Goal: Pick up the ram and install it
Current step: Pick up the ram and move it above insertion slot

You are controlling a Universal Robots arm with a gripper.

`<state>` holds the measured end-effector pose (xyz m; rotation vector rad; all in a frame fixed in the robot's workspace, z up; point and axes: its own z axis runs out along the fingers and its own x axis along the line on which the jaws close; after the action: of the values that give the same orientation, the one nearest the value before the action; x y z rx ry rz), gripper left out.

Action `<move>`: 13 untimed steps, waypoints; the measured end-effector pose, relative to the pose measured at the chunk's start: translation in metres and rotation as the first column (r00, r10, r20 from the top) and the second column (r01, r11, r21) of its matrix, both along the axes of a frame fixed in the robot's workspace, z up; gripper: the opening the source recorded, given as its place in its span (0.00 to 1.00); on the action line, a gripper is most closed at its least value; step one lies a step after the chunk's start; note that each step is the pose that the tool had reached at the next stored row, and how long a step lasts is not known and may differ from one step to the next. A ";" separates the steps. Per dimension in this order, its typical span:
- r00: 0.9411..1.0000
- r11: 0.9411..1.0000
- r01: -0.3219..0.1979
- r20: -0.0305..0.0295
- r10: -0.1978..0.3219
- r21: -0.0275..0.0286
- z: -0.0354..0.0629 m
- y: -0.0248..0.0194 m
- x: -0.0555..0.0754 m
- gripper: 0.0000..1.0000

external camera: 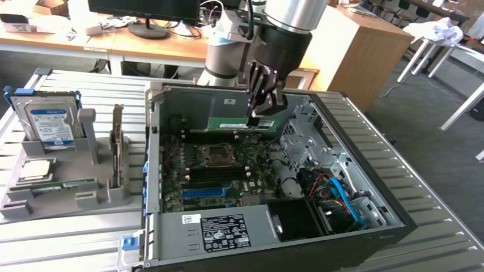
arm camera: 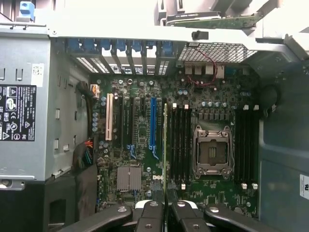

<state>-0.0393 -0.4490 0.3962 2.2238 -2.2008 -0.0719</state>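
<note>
On the exterior view's left, a grey holder (external camera: 45, 207) on the surface carries a hard drive (external camera: 47, 124). Further toward the exterior view's right lies the open computer case (external camera: 196, 107). Above its motherboard (external camera: 226, 170) the gripper (external camera: 261, 116) has its jaws pinching the ram (external camera: 226, 123). The ram hangs just beneath them, its long axis level and parallel to the memory slots (external camera: 219, 136) underneath.

The wrist view adds the alignment. There the ram (arm camera: 165, 145) is edge-on, a thin green line between the blue slot (arm camera: 152, 121) and the dark memory slots (arm camera: 181, 145). It sits just beside those slots and looks not yet seated.
</note>
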 end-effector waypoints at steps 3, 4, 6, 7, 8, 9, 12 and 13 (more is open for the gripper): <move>1.000 1.000 0.000 0.000 0.000 0.000 0.0000 0.0000 0.004 0.13; 1.000 1.000 0.000 0.000 0.000 0.000 0.0000 0.0000 0.006 0.13; 1.000 1.000 0.000 0.000 0.000 0.000 -0.0001 0.0000 0.008 0.13; 1.000 1.000 0.000 0.000 0.000 0.000 -0.0001 0.0000 0.010 0.13; 1.000 1.000 0.000 0.000 0.000 0.000 0.0000 0.0000 0.012 0.13; 1.000 1.000 0.000 0.000 0.000 0.000 -0.0001 0.0000 0.014 0.13; 1.000 1.000 0.000 0.000 0.000 0.000 -0.0001 0.0002 0.020 0.13; 1.000 1.000 0.000 0.000 0.000 0.000 -0.0001 0.0003 0.021 0.13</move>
<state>-0.0179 -0.4488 0.3961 2.2239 -2.2007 -0.0719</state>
